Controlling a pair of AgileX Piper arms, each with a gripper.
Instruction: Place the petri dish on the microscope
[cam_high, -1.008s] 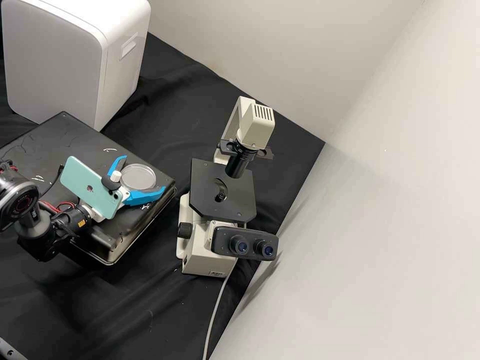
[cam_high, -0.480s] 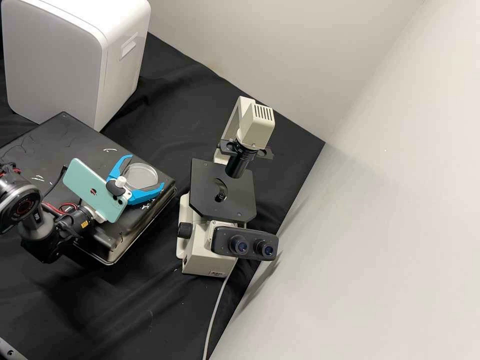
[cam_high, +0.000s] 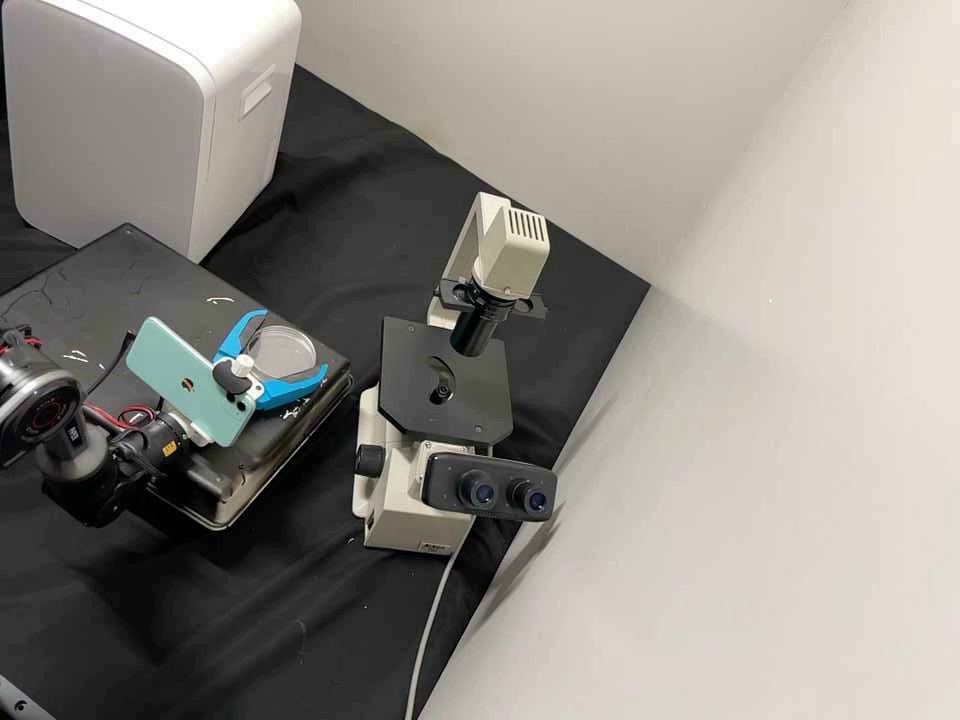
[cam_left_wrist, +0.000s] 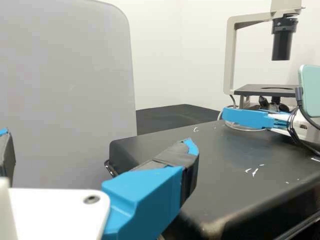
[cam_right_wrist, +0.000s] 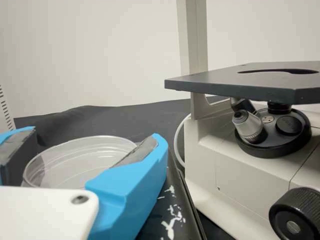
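Cabinet (cam_high: 140, 110): white, at the far left of your bench.
Black case (cam_high: 110, 280): in front of the cabinet, its top scuffed with white marks.
Left gripper (cam_left_wrist: 95, 142): low beside the case's edge, jaws spread wide.
Right gripper (cam_high: 287, 346): over the case's right corner, jaws closed on the petri dish (cam_right_wrist: 75, 160), one blue finger against each side of its rim.
Dish: clear, flat on the case top, just left of the microscope (cam_high: 400, 500).
Microscope: right of the case; you see its black stage (cam_high: 470, 395) standing higher than the dish.
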